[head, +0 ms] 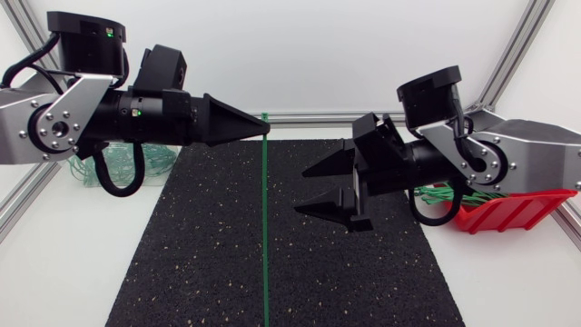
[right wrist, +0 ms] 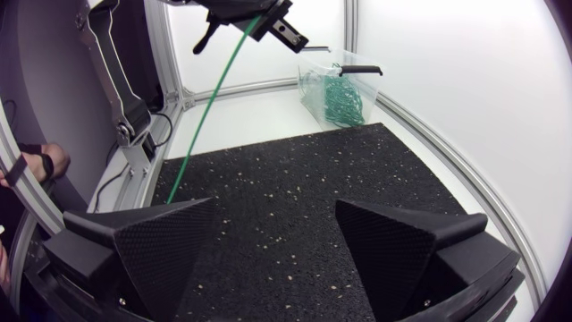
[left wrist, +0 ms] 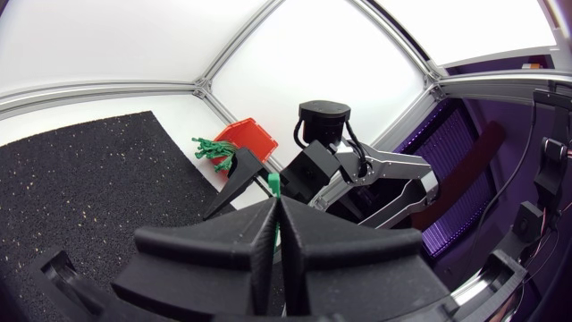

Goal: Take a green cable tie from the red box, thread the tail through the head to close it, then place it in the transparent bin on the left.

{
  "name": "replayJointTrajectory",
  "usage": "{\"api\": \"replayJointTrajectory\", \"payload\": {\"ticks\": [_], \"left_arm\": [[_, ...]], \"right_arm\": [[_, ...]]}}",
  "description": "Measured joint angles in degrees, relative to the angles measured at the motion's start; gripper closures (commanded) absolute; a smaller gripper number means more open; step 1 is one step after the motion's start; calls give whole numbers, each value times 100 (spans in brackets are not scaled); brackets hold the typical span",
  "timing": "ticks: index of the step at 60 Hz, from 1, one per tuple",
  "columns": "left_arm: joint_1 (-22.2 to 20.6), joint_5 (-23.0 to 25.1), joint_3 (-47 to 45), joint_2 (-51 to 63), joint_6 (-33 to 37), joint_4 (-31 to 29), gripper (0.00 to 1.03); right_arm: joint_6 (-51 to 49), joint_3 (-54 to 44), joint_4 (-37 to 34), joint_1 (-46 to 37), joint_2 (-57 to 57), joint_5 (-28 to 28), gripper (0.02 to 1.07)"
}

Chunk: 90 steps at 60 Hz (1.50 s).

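Your left gripper (head: 261, 130) is closed to a thin slit on one green tie (head: 264, 227), held near its upper end, in the air above the black mat (head: 200, 245). The tie is a thin, straight, bright green strip. In the head view it runs as one unbent line from the fingertips across the mat to the frame's lower edge, where it is cut off.

In the left wrist view, only a short green stub (left wrist: 273, 185) shows past the pressed fingertips (left wrist: 266, 224). The rest lies behind the gripper (left wrist: 277, 204).

In the right wrist view, the tie (right wrist: 210, 98) slants down from the left gripper (right wrist: 246, 13), and its lower end passes behind one finger of your right gripper (right wrist: 275, 204). You cannot tell which end carries the head.

The right gripper (head: 302, 190) stands wide open with nothing in it, just beside the strip and apart from it.

The red box (head: 508, 211) is half hidden by the right arm, with a tangle of green ties (left wrist: 213, 150) at its rim. The bin (right wrist: 340, 89), with green ties inside, sits behind the left arm on the worktop (head: 73, 263).
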Motion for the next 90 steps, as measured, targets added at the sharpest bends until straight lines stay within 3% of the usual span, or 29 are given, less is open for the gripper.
{"api": "replayJointTrajectory", "payload": {"ticks": [10,18,38,48,58,62,83,90], "left_arm": [[0,42,26,136,22,0,99],[0,44,26,247,61,0,99],[0,61,68,479,146,0,99],[0,61,70,494,146,2,99],[0,61,70,494,146,2,99],[0,61,68,494,146,2,99],[13,107,68,494,144,0,99],[17,125,68,494,146,0,99]], "right_arm": [[-542,31,0,302,133,1714,5],[-645,68,-4,422,267,2328,5],[-1659,94,-122,463,380,2251,5],[-2492,-431,1410,459,409,2273,5],[-3296,-782,2378,431,409,2398,5],[-3762,-918,2883,385,409,2188,5],[-5641,-1187,3683,170,400,1864,5],[-5886,-1523,4540,186,378,1593,5]]}}
